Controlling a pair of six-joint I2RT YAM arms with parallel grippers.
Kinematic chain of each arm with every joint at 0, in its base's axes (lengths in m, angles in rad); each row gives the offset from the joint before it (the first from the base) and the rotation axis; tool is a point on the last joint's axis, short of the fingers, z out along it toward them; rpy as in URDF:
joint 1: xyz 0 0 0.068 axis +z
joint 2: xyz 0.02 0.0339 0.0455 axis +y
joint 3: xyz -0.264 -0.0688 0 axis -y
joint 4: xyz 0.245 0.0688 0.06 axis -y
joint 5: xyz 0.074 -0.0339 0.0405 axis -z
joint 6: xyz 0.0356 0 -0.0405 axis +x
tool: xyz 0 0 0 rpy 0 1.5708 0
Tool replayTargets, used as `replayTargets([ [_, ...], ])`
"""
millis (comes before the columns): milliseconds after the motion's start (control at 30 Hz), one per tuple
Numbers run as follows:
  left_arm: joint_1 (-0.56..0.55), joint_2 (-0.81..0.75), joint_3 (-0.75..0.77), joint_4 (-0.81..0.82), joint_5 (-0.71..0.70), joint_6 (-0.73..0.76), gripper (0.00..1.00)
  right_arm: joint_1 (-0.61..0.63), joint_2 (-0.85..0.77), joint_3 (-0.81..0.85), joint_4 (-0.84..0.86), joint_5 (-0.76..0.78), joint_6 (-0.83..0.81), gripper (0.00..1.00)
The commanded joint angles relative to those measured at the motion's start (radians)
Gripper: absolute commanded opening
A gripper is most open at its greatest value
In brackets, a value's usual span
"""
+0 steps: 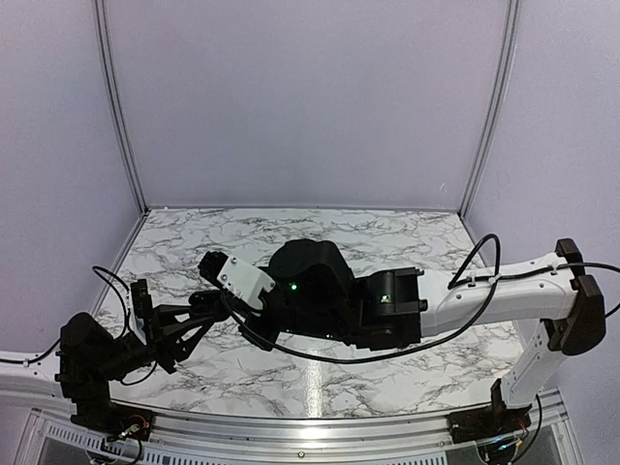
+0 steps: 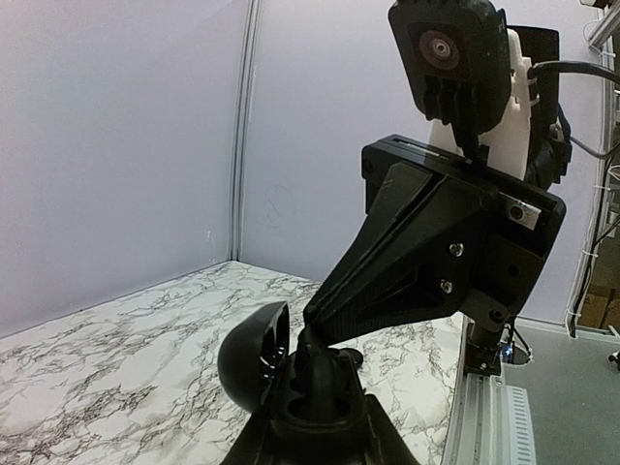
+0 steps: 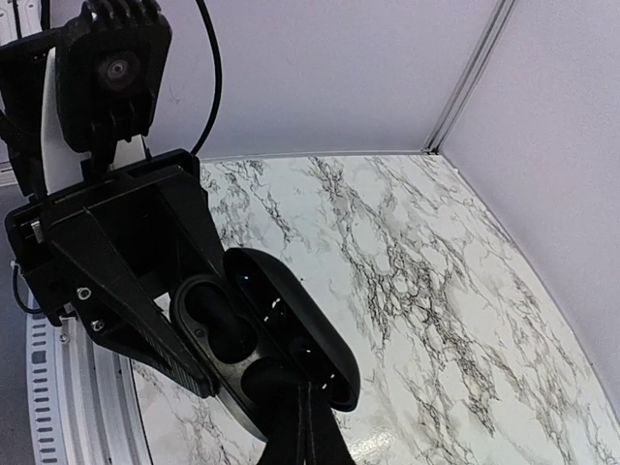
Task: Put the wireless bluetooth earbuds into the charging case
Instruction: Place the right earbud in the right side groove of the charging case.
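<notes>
I find the charging case [image 3: 228,325] open, dead ahead at 12 o'clock from the right fingers [image 3: 302,426]. Its long axis runs 10 to 4 o'clock, with the lid [image 3: 310,329] raised toward 3. The right fingers are closed tight at its near end, and I cannot tell whether they pinch an earbud. The left fingers [image 2: 320,417] stand narrow, clamping the case over the bench [image 3: 436,291].

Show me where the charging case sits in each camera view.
Top external: not distinguishable; lost among the dark arms left of centre.
Left wrist: charging case, bottom centre, lid open.
Right wrist: lower left of centre, lid open.
Shared landmark: the marble table.
</notes>
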Motion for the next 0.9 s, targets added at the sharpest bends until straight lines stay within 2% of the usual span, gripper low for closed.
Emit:
replayTargets([
  [0, 0.006, -0.020, 0.009, 0.047, -0.010, 0.001, 0.00, 0.019, -0.012, 0.008, -0.011, -0.028, -0.014, 0.00],
  [267, 0.013, -0.019, 0.013, 0.047, -0.006, 0.000, 0.00, 0.019, -0.036, -0.017, -0.015, -0.063, -0.010, 0.00],
  [633, 0.016, -0.019, 0.012, 0.045, 0.032, -0.001, 0.00, 0.017, -0.045, -0.009, -0.025, -0.049, -0.007, 0.15],
  [867, 0.017, -0.002, 0.013, 0.044, 0.047, -0.006, 0.00, 0.017, -0.071, -0.003, -0.009, -0.050, -0.022, 0.18],
])
